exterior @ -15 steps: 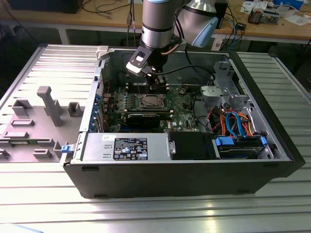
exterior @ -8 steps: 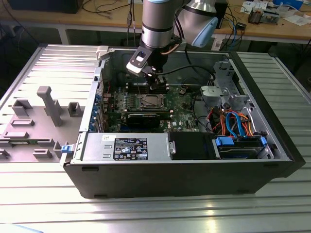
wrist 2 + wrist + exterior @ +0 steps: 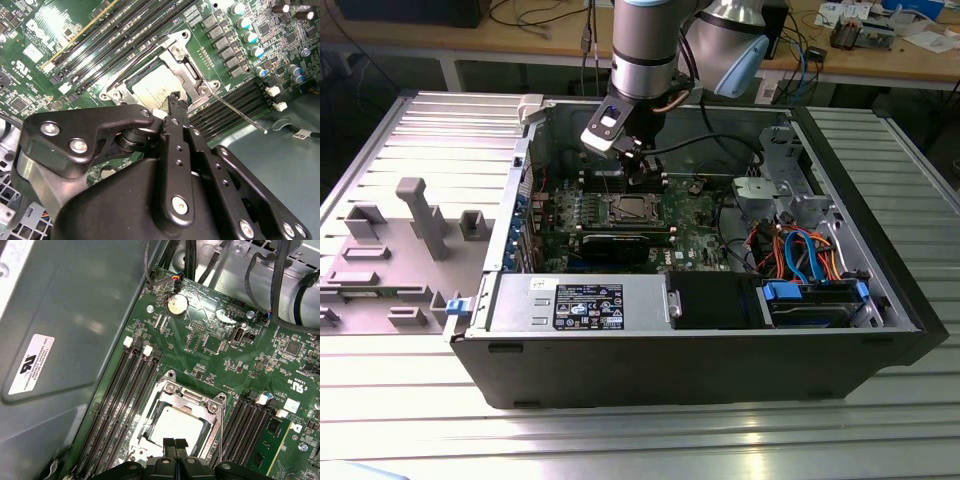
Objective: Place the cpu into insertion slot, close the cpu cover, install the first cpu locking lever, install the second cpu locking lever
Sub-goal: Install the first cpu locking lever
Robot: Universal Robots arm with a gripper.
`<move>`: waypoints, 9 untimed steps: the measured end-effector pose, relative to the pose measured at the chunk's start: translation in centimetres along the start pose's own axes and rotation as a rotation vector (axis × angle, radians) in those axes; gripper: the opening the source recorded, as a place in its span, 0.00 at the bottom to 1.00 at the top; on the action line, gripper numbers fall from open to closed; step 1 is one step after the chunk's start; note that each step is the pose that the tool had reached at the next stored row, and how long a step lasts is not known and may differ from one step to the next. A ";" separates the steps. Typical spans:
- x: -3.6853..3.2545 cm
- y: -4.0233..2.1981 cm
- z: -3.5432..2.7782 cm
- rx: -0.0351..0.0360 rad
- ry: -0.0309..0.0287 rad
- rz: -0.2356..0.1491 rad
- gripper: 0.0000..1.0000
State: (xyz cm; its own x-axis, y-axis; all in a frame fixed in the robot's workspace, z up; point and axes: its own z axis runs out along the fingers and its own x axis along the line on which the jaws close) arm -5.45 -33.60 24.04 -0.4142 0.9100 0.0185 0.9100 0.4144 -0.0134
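Exterior view, from its left to its right: a grey tray of moulded blocks (image 3: pixel 410 235) lies on the ribbed metal table (image 3: pixel 620 440). Beside it stands an open computer case (image 3: pixel 670 370) with its green circuit board (image 3: pixel 700 235) facing up. Blue and orange cables (image 3: pixel 805 250) crowd the case's right end. The robot arm (image 3: pixel 645 50) stands at the upper centre of the frame, with its claw (image 3: pixel 642 178) just above the socket (image 3: pixel 628 196) in the middle of the board. In both wrist views the claw (image 3: pixel 175 444) (image 3: pixel 176 100) has its fingers pressed together with nothing between them, the tips over one edge of the socket (image 3: pixel 168 382). The silvery chip (image 3: pixel 175 425) (image 3: pixel 152 87) sits flat in the socket. The cover plate (image 3: pixel 192 399) (image 3: pixel 187 67) lies down around it, framing the chip in its window. In the second wrist view a thin lever rod (image 3: pixel 240 114) runs from a socket corner out over the memory slots (image 3: pixel 235 102).
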 end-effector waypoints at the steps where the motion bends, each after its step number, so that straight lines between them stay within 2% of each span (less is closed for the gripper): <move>1: 0.00 0.00 0.00 0.0000 0.0000 -0.002 0.11; 9: 0.00 0.00 0.00 0.0002 -0.0002 -0.013 0.11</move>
State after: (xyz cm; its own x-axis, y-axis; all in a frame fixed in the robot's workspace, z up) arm -5.45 -33.60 24.04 -0.4258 0.9047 0.0185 0.9046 0.4260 -0.0134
